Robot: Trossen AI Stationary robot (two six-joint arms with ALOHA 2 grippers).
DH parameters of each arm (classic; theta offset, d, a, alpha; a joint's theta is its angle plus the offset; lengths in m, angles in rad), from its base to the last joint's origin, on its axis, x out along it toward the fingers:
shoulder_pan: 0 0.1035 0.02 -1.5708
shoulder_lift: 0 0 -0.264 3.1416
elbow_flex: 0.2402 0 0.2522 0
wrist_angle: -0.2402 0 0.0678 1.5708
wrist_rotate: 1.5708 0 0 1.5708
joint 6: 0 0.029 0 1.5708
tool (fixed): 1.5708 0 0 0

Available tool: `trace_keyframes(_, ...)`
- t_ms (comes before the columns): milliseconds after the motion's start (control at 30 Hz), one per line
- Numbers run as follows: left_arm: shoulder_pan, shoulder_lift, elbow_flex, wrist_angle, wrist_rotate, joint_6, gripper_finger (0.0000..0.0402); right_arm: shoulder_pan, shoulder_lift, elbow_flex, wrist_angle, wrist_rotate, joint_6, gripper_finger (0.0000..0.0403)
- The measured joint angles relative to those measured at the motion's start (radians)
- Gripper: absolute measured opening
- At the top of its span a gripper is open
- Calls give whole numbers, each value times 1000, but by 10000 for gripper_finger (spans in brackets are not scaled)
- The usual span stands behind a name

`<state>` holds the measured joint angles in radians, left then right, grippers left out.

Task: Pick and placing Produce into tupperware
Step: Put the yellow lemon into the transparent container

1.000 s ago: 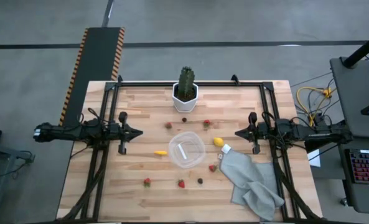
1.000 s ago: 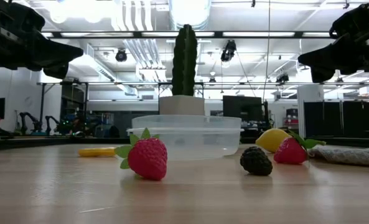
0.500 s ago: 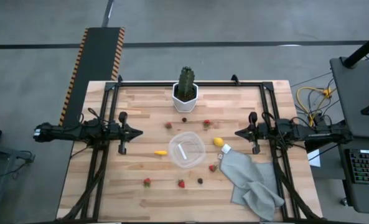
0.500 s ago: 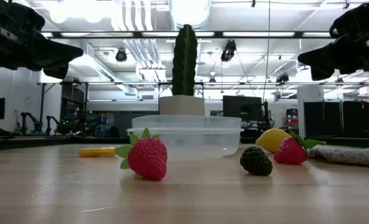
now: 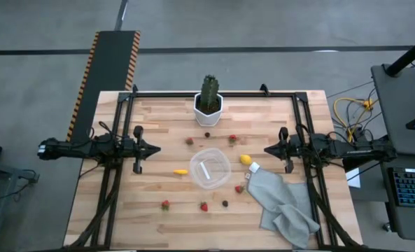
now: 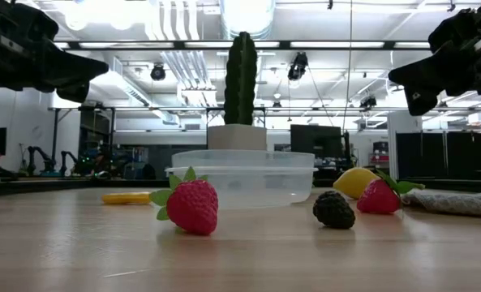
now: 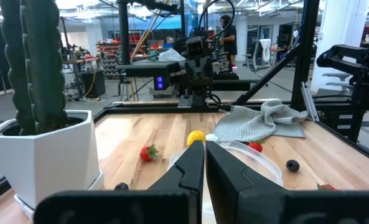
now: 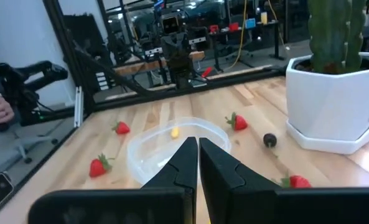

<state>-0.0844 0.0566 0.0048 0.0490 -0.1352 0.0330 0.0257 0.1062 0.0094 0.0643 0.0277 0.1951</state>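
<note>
nothing is packed yet: the tupperware sits empty between the closed, empty left gripper and right gripper, with produce scattered around it on the table.

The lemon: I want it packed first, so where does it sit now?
In the high view the lemon lies on the table just right of the tupperware, beside the grey cloth's near corner, nearer the right gripper.
</note>
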Motion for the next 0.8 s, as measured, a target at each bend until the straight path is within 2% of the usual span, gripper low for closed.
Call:
trace_keyframes(367,0,0,0,-2,0,0,0,0,0,0,3,4,-61,9)
trace_keyframes(533,0,0,0,-5,0,0,0,0,0,0,32,82,-72,12)
trace_keyframes(667,0,0,0,-5,0,0,0,0,8,0,32,139,-68,44)
trace_keyframes(800,0,0,0,-5,0,0,0,0,25,1,31,140,-67,104)
